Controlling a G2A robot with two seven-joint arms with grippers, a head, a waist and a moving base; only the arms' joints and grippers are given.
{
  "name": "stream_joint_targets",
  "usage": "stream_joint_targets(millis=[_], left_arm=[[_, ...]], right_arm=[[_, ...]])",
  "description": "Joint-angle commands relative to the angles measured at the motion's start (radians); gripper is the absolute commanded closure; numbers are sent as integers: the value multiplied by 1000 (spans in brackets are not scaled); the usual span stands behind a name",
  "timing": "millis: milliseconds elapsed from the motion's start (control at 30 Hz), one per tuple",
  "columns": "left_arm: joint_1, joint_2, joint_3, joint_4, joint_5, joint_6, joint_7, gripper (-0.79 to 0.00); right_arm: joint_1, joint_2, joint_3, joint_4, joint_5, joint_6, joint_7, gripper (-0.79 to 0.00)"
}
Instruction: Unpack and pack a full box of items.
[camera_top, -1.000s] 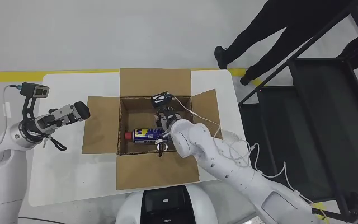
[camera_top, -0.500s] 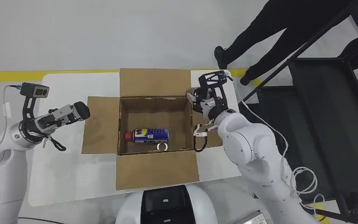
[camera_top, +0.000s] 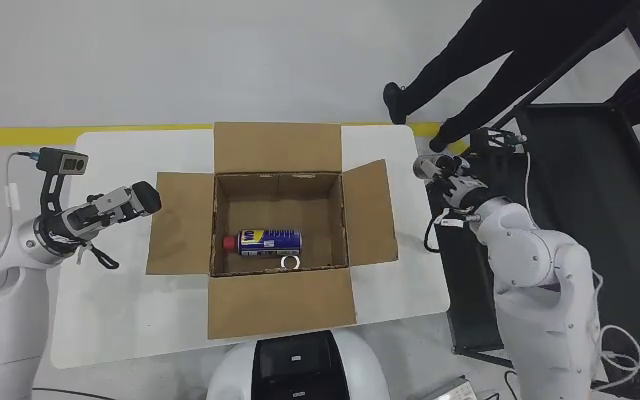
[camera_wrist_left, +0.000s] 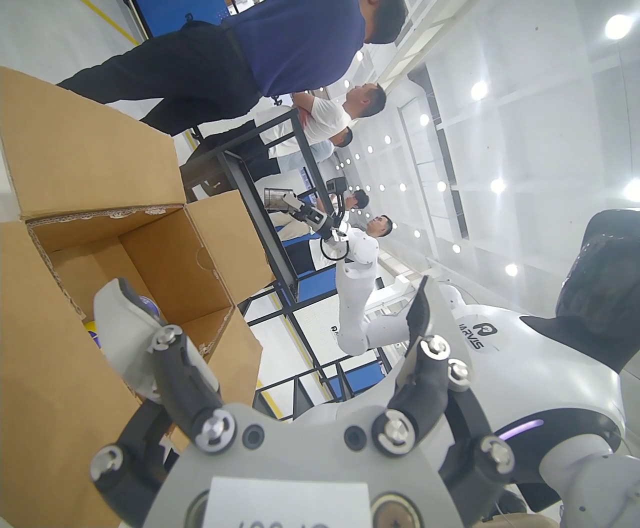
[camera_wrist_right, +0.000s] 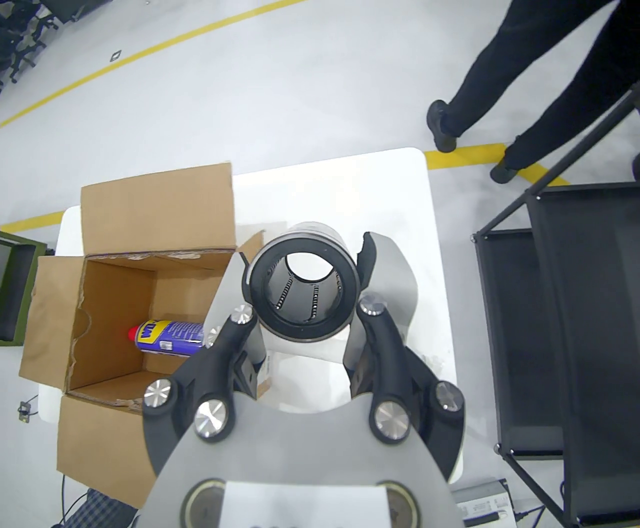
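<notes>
An open cardboard box (camera_top: 228, 180) stands in the middle of the white table (camera_top: 120, 320). On its floor lie a blue and yellow spray can (camera_top: 268, 240) (camera_wrist_right: 167, 336) and, beside it, a small pale ring (camera_top: 290, 262). My right gripper (camera_top: 436, 172) (camera_wrist_right: 305, 260) is raised past the table's right edge, shut on a hollow metal cylinder (camera_wrist_right: 302, 285) (camera_wrist_left: 276, 198) held end-on to the wrist camera. My left gripper (camera_top: 146, 198) (camera_wrist_left: 270, 310) hangs open to the left of the box's left flap, with nothing between its fingers.
A black metal rack (camera_top: 560, 200) (camera_wrist_right: 575, 310) stands close to the table's right side, under the right arm. The box's four flaps (camera_top: 280, 302) are folded out. Bare table lies at the front left and back right corners.
My right arm has risen out of the box with the metal cylinder and swung right, from over the spray can to past the table's right edge. The left arm has not moved.
</notes>
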Motion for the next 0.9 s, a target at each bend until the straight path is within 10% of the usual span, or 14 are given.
stream_joint_targets(millis=[0,867], left_arm=[[0,0,0,0,0,0,0,-785],[0,0,0,0,0,0,0,-785]], right_arm=[[-26,3,43,34,10,-23,-9,0],[155,-4,-133,773,18,-170,-280,0]])
